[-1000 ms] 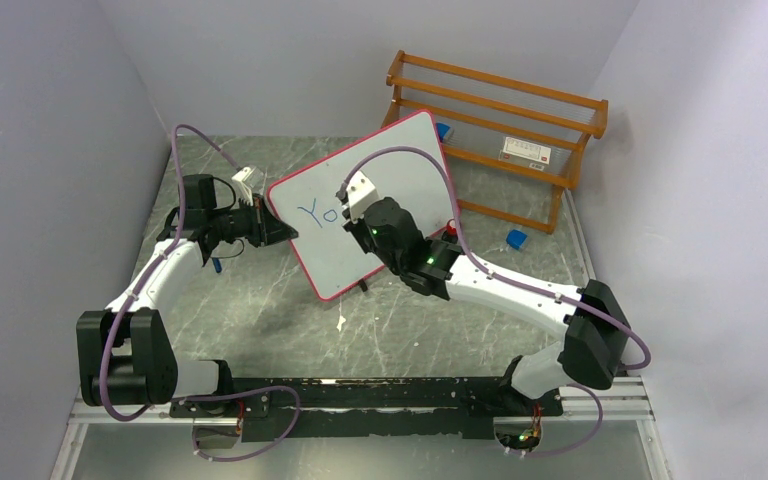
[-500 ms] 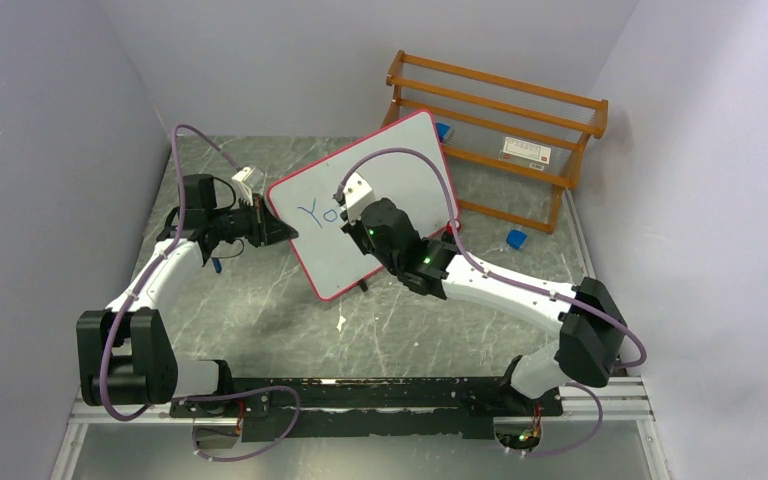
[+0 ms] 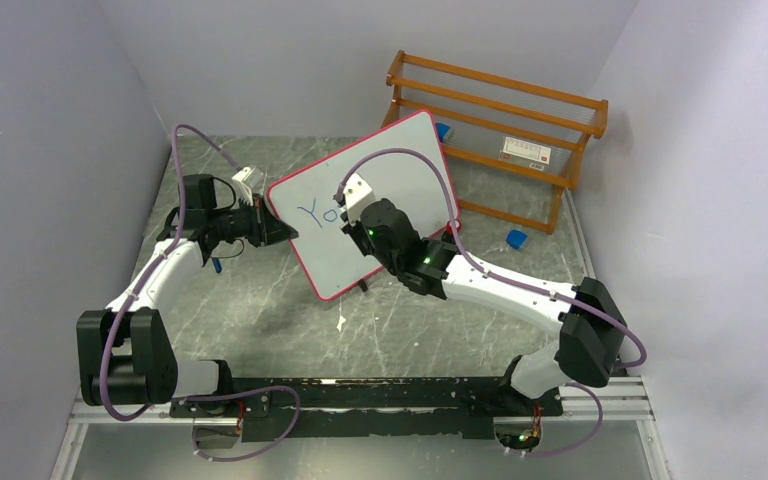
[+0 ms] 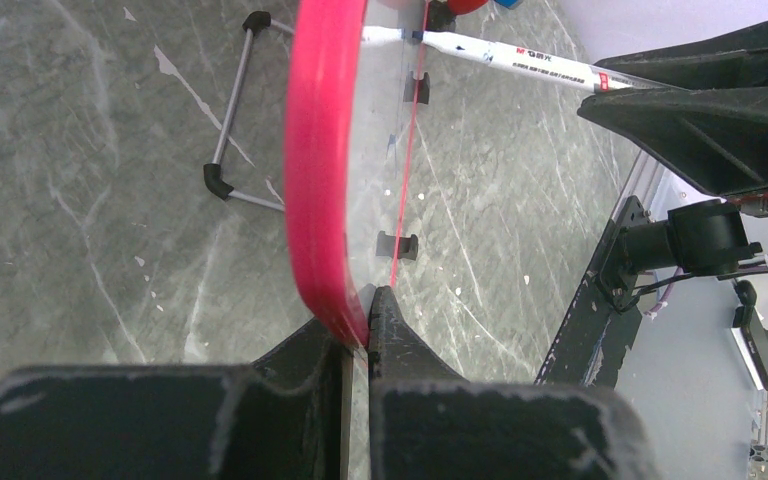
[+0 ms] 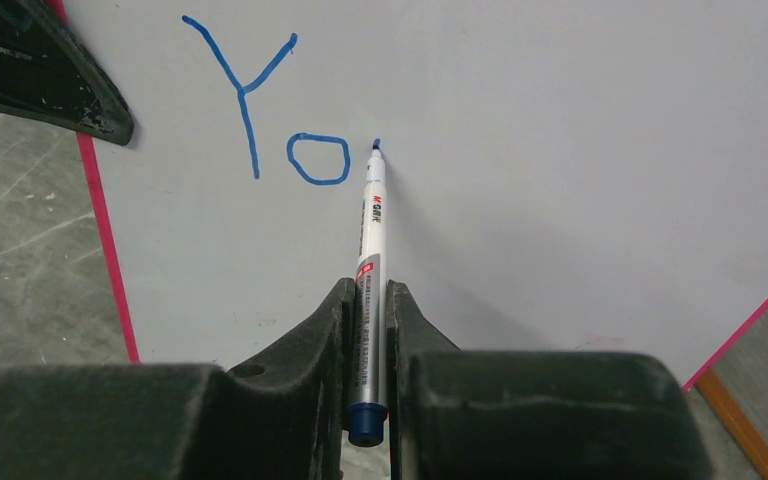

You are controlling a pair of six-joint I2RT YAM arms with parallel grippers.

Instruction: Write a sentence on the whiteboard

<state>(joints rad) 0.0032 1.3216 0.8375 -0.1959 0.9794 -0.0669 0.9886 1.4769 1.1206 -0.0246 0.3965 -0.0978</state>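
Top external, whiteboard (image 3: pixel 400 150): propped up at a tilt on its wire stand (image 4: pixel 230 140), mid-table, far corner just in front of the wooden rack (image 3: pixel 520 100).
Sentence (image 5: pixel 243 100): so far we only read "Yo" in blue, near the board's left edge.
Marker (image 5: pixel 372 240): tip touching the board just right of the "o", with a tiny blue dot there. The barrel has print and a red band, too small for us to read.
Right gripper (image 5: pixel 371 288): jaws narrow, pinched on the marker's back end, with the blue end poking out behind.
Left gripper (image 4: pixel 358 325): closed on the pink-red frame at the board's left edge, left of the writing.
Table (image 3: pixel 260 300): grey-green marbled stone look, with a small blue thing (image 3: pixel 516 239) lying by the rack.
Rack label (image 3: pixel 526 151): white with red, we can't read it.
Room: plain pale walls (image 3: pixel 60 100) on three sides.
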